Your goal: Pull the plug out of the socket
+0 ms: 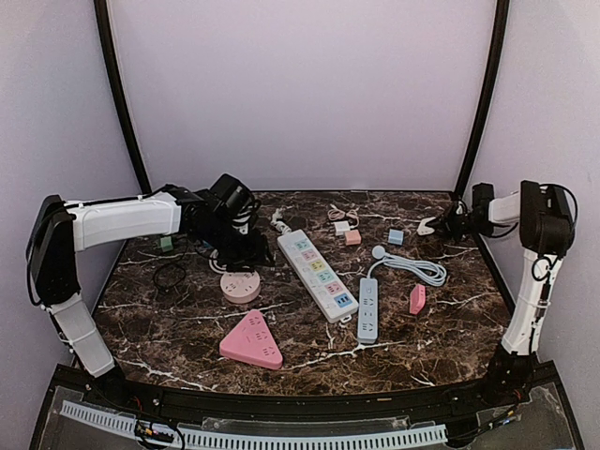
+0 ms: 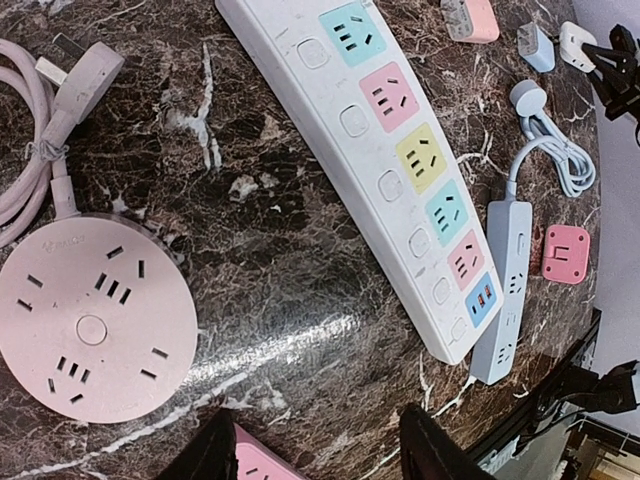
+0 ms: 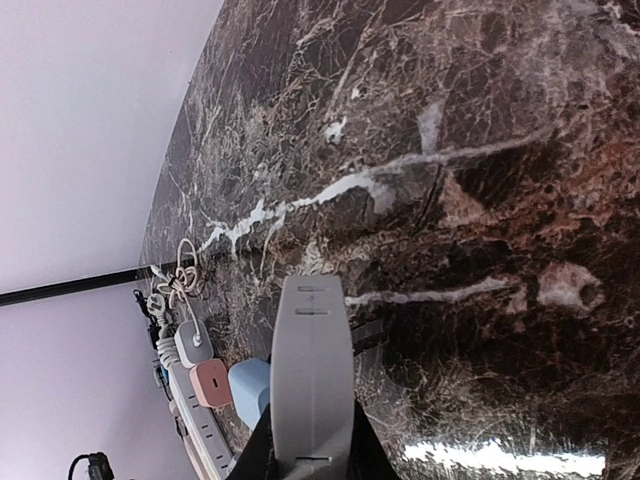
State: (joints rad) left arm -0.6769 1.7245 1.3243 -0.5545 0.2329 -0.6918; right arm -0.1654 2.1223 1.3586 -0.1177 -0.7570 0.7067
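My right gripper (image 1: 442,225) hovers at the table's far right, shut on a white plug (image 1: 427,226). The right wrist view has that plug (image 3: 312,360) edge-on between the fingers, above bare marble and clear of every socket. My left gripper (image 1: 246,261) hangs open just behind the round pink socket (image 1: 240,287). In the left wrist view its fingers (image 2: 215,455) frame a corner of the pink triangular socket (image 2: 255,467). The long white socket strip (image 2: 400,170) lies diagonally with its coloured outlets empty. Its own pink plug (image 2: 85,75) lies beside the round pink socket (image 2: 90,335).
A light blue strip (image 1: 367,309) with a coiled white cable (image 1: 412,267) lies right of the white strip (image 1: 319,274). A small pink cube socket (image 1: 417,299) sits beside it. Small chargers (image 1: 352,236) and a blue one (image 1: 396,237) rest near the back. Black poles flank the table.
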